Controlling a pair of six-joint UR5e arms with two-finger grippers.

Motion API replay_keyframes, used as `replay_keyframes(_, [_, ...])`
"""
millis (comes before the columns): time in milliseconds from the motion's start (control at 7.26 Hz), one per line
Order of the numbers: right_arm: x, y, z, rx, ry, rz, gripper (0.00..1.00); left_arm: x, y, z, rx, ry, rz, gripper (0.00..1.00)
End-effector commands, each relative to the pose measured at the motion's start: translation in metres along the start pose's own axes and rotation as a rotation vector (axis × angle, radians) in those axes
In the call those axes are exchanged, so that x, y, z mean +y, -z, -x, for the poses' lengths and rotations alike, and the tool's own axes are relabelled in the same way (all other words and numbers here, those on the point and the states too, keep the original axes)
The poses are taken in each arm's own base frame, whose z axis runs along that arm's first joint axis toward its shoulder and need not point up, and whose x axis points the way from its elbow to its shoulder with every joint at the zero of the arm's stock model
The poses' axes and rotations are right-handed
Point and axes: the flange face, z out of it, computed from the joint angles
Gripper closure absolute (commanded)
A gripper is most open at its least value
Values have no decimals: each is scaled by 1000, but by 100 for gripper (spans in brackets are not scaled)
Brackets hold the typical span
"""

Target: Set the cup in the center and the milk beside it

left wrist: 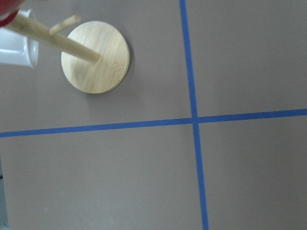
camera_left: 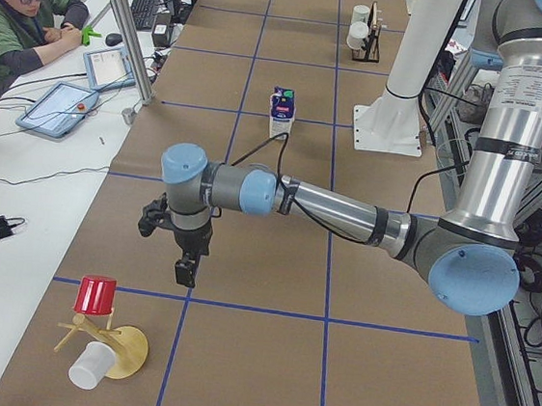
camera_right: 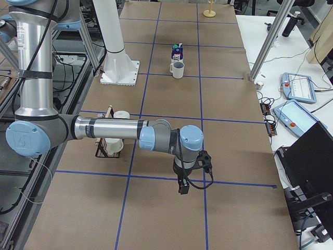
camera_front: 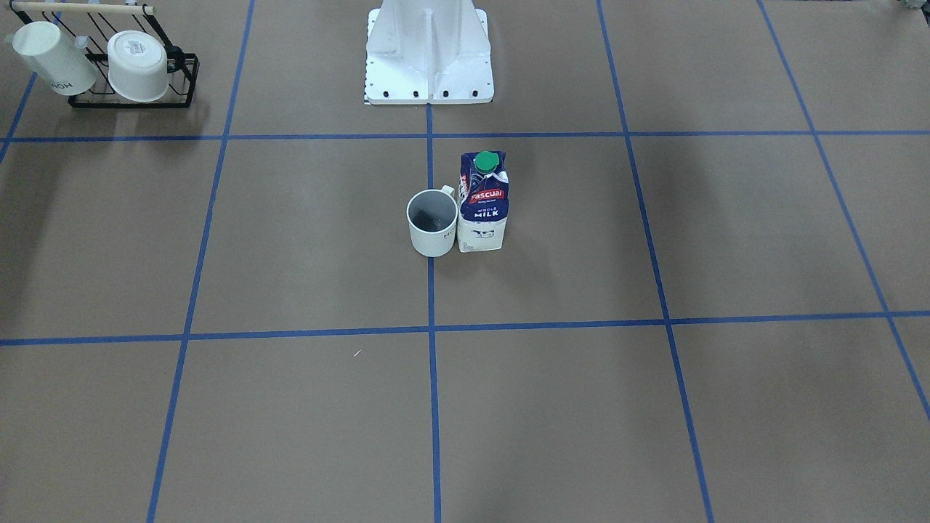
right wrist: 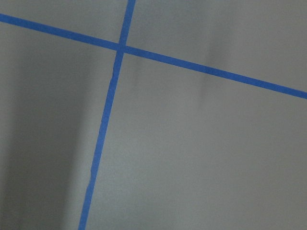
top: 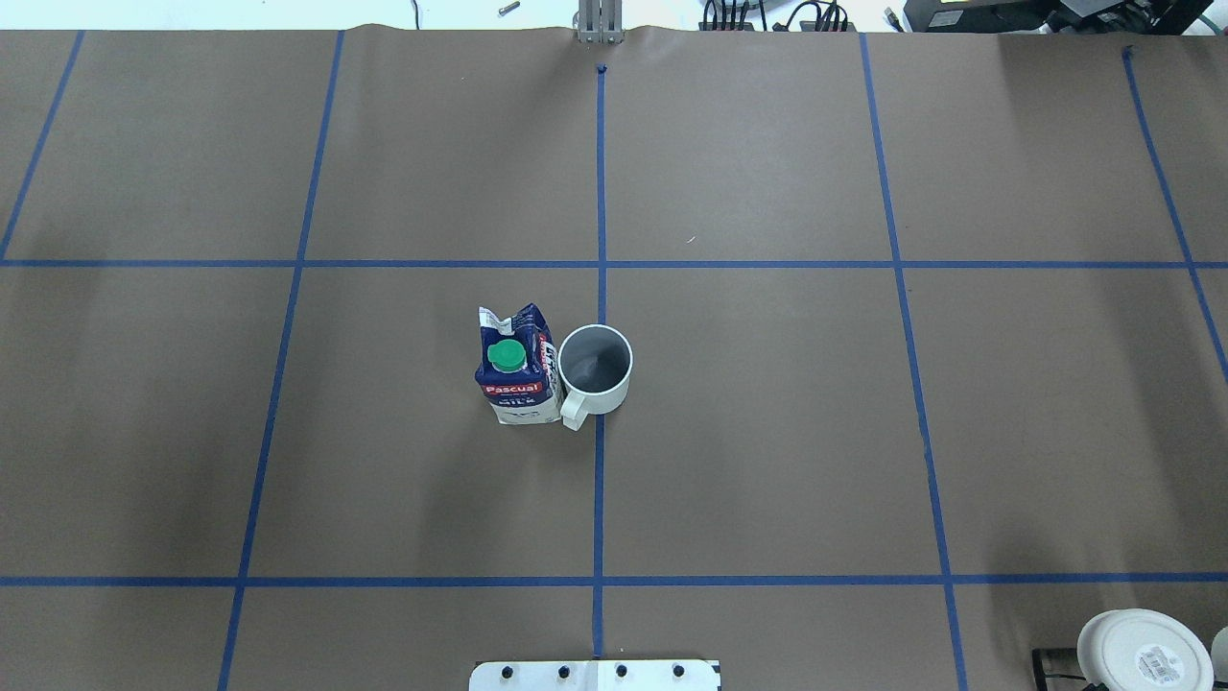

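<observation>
The cup (camera_front: 433, 223), a small white mug with a dark grey inside, stands upright on the blue centre tape line in the middle of the table (top: 767, 422). The milk (camera_front: 483, 203), a dark blue and white carton with a green cap, stands upright touching the cup's side; both also show in the overhead view, cup (top: 596, 365) and milk (top: 518, 369). The left gripper (camera_left: 186, 272) hangs over bare tabletop far from them, near the table's left end. The right gripper (camera_right: 183, 186) hangs over bare tabletop near the right end. I cannot tell if either is open.
A black wire rack (camera_front: 131, 100) holds two other white mugs by the robot's right. The white robot base (camera_front: 429, 54) stands behind the cup. A wooden mug tree (camera_left: 111, 343) with a red cup is near the left gripper. An operator (camera_left: 24, 12) sits at the side desk.
</observation>
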Motion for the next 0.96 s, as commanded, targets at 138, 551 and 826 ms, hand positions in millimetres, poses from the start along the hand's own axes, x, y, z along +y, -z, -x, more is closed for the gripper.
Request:
replay_keyframes(138, [2, -1, 0, -9, -2, -2, 0, 45, -13, 0, 145, 14, -6, 1])
replay_keyframes(551, [3, -1, 1, -16, -2, -4, 0, 59, -3, -9, 140, -14, -24, 1])
replay_keyframes(826, [3, 0, 3, -27, 1, -10, 0, 59, -1, -11, 141, -17, -27, 1])
